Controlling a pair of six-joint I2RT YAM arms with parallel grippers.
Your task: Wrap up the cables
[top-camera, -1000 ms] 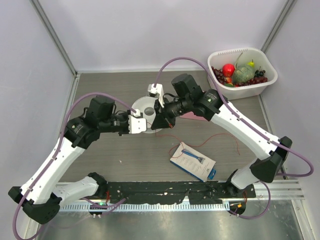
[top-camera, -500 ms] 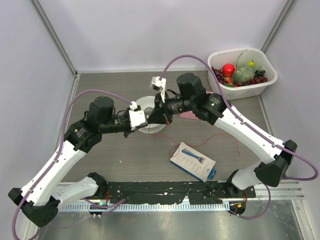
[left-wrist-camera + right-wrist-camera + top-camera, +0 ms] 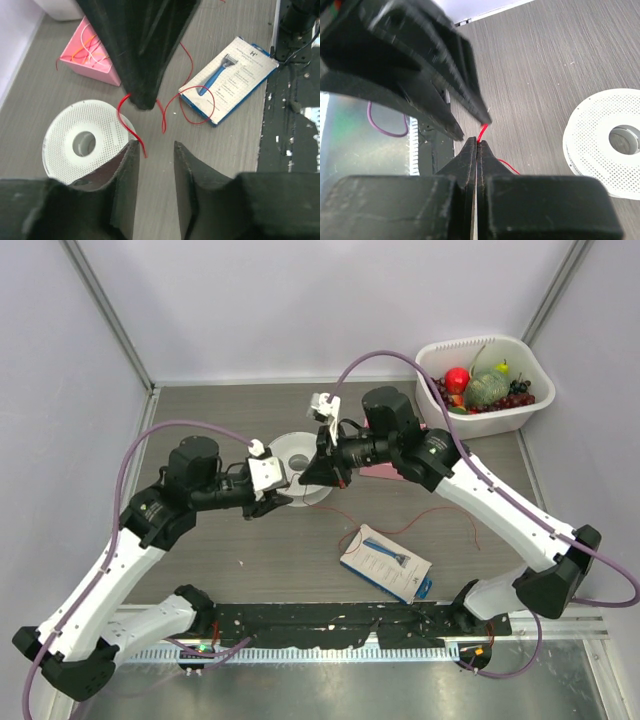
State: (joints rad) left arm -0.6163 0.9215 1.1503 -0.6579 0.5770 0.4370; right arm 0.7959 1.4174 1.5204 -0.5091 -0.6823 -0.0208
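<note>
**Pinching the wire above the spool**

Hair-thin and red, the wire (image 3: 482,131) is pinched in the right gripper (image 3: 476,145), whose fingertips press together on it high above the spool (image 3: 65,130). From there it trails in loose loops across a corner of the razor pack (image 3: 235,75) and off to the right. The left gripper (image 3: 155,150) hangs spread, close to the right one, with its fingers high above the table. A pink box (image 3: 87,55) lies just behind, and a basket (image 3: 520,415) fills the far right corner. The table (image 3: 200,550) runs open toward the left wall.
</note>
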